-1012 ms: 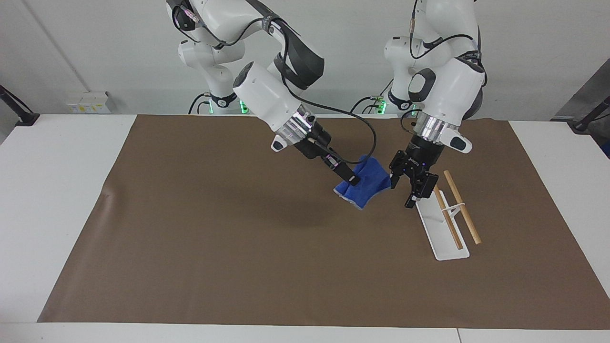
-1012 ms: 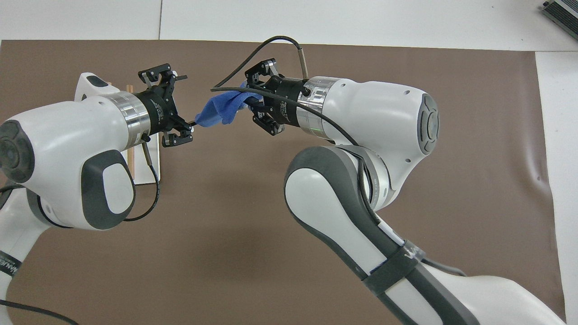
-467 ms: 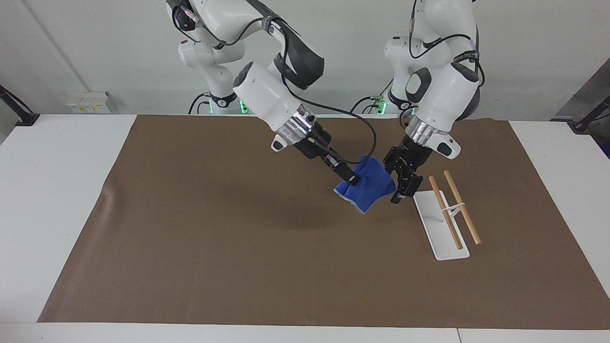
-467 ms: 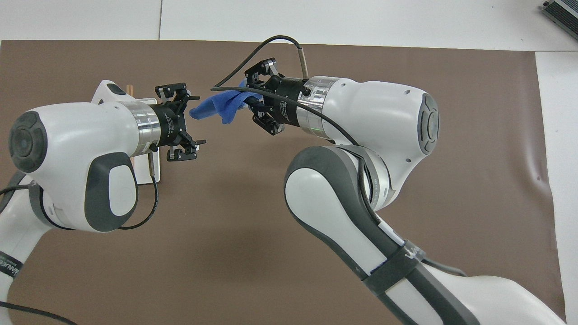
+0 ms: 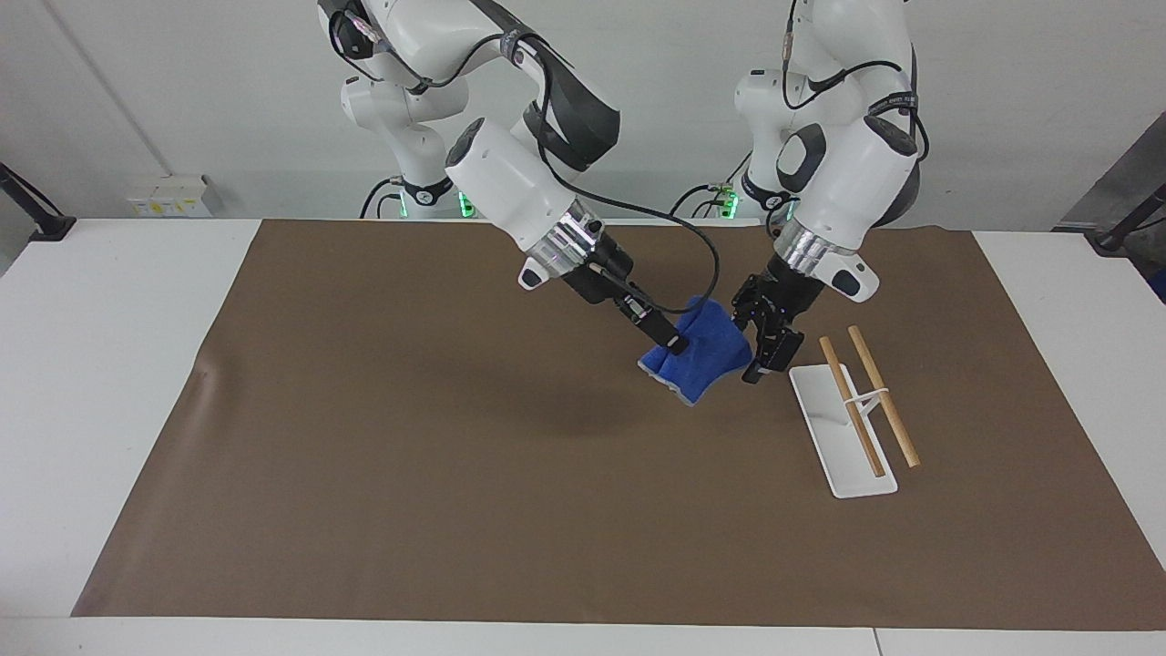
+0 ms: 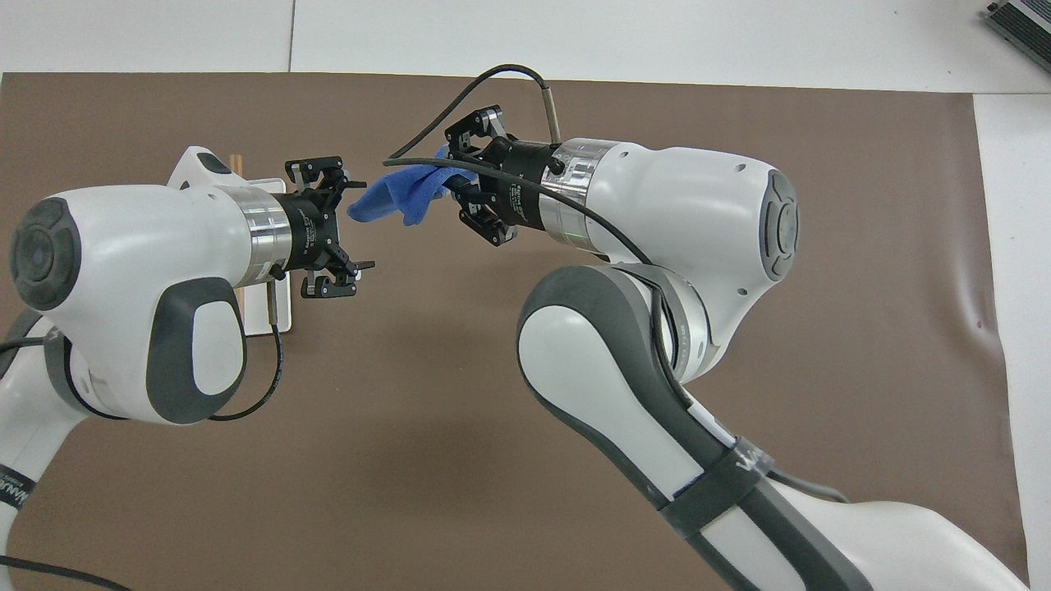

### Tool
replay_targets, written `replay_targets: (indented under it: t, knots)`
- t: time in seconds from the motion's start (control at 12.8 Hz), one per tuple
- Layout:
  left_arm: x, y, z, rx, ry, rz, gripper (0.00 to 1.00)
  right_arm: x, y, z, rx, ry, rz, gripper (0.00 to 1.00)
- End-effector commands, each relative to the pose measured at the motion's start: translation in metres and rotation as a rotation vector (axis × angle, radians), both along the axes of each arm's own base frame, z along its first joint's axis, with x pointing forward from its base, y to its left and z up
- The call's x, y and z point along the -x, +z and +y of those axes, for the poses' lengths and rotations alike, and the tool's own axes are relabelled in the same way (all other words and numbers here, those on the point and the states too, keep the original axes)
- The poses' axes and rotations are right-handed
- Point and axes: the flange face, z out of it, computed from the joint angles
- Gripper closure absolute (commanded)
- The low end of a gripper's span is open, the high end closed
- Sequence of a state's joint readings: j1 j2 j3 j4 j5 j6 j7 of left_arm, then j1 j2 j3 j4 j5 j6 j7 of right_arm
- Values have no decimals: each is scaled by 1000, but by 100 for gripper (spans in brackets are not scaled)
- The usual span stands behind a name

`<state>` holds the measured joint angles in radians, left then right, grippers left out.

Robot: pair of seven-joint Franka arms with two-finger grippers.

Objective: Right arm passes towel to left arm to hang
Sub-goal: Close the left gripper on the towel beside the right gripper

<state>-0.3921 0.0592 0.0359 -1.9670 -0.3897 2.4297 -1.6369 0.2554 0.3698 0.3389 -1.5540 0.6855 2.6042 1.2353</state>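
Your towel (image 5: 701, 357) is up in the air over the brown mat (image 5: 410, 474), mid-surface toward the left arm's end, bright blue, bunched and drooping, pale edging at its low corner. Your right claw (image 5: 675, 344) is pinching it, fingertips pressed together on the cloth, arm angled down from the robots' side. Your left claw (image 5: 752, 351) sits right at the towel's free edge, fingers spread wide, one fingertip (image 6: 359, 182) over the cloth's tip in the overhead view; can't tell if it's touching yet. Just beside that claw, toward the left arm's end, a white rack (image 5: 843, 437) stands on the mat: flat white base, thin white upright, two wooden dowels (image 5: 882, 396) lying side by side across the top. Mat covers most of the white surface (image 5: 100, 364), with a small wrinkle (image 5: 202, 375) at the right arm's end. Room: plain white wall, a wall socket box (image 5: 168, 195) with small yellow stickers, unreadable, black clamp arms (image 5: 36, 214) at the surface's corners, green lights at both arm bases. White lettering on the left claw's body and on a left arm link in the overhead view, too small to read.
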Motion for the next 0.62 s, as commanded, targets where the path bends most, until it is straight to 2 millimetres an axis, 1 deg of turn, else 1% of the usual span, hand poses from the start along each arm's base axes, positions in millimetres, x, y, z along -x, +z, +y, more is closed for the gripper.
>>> replay_targets:
  t: [0.0,0.16,0.31,0.54]
  knots:
    - [-4,17,-4,41,83,17,0,-4,2,1,-13,-4,11,100]
    - [-8,24,-5,57,113,12,0,-4,2,1,-12,-2,10,100]
    - [-9,25,-3,63,125,-12,0,-4,2,1,-12,-2,11,100]
    - [-12,20,-2,65,139,-40,0,-4,2,1,-12,-2,11,100]
